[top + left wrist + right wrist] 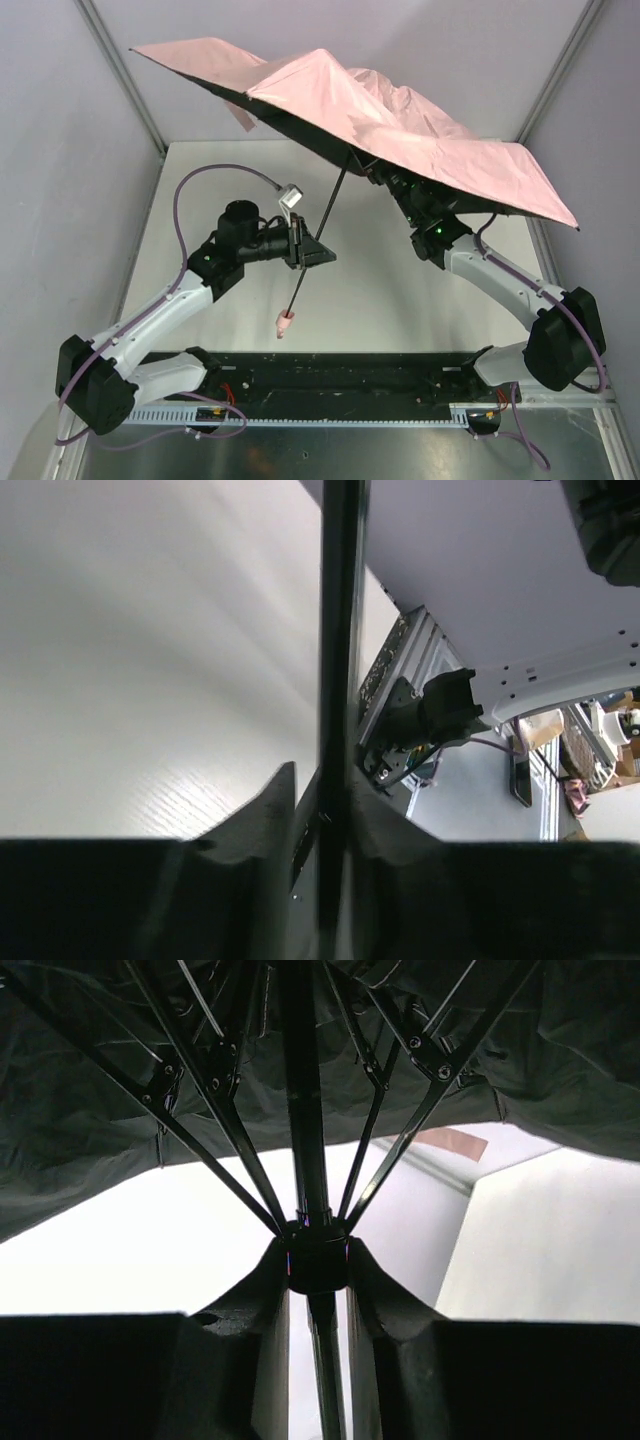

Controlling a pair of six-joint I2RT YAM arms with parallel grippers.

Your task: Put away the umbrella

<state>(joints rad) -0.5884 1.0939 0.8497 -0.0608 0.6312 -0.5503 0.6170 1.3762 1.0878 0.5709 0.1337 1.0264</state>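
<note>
Pale pink fabric folding umbrella (400, 130) is partly open and held aloft over the white table (400, 290), canopy tilted, down on the right. Its thin black metal shaft (330, 205) slants down-left to the small pink handle (285, 323), which hangs just above the table. Left gripper (325, 780) straddles the lower shaft; can't tell whether it's clamped or slack. Right gripper (318, 1245) is under the canopy, fingers pressed on both sides of the black runner collar (317, 1265), so it's grasping that.

Risks: if the left grip is loose when the runner gets pulled, the shaft could slide or swing instead of the canopy collapsing. The runner may slip out of the right fingers. The wide canopy could catch the corner post.
</note>
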